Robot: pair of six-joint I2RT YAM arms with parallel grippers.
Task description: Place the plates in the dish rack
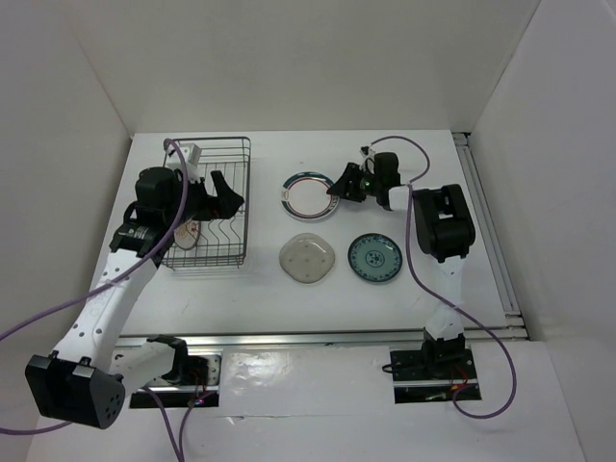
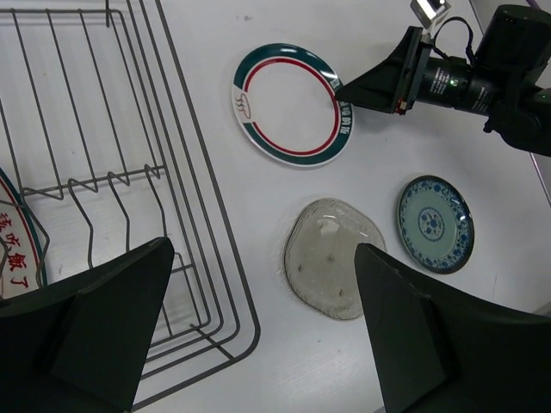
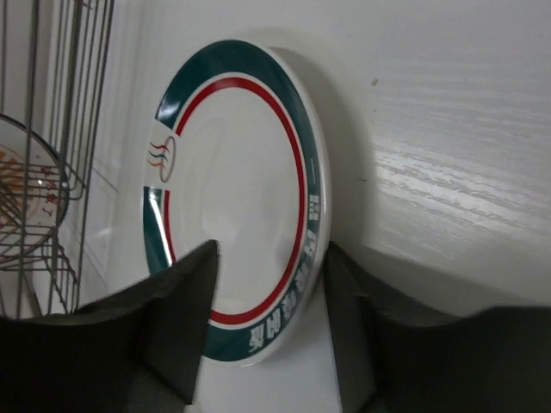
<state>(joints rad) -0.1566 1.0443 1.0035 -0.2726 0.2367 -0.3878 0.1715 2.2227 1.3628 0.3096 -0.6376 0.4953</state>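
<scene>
The white plate with the dark rim band (image 1: pixel 308 196) lies flat on the table, also in the left wrist view (image 2: pixel 293 103) and close up in the right wrist view (image 3: pixel 232 189). My right gripper (image 1: pixel 339 185) (image 3: pixel 271 249) is open, its jaws straddling that plate's right rim. The grey-beige plate (image 1: pixel 306 258) (image 2: pixel 334 256) and the teal-blue plate (image 1: pixel 374 258) (image 2: pixel 435 224) lie nearer me. The orange sunburst plate (image 1: pixel 188 234) (image 2: pixel 13 241) stands in the dish rack (image 1: pixel 245 192). My left gripper (image 1: pixel 223 192) (image 2: pixel 263 249) is open and empty above the rack's right edge.
White walls enclose the table on the left, back and right. A metal rail (image 1: pixel 486 231) runs along the table's right edge. The right arm's cable (image 1: pixel 414 154) loops behind its wrist.
</scene>
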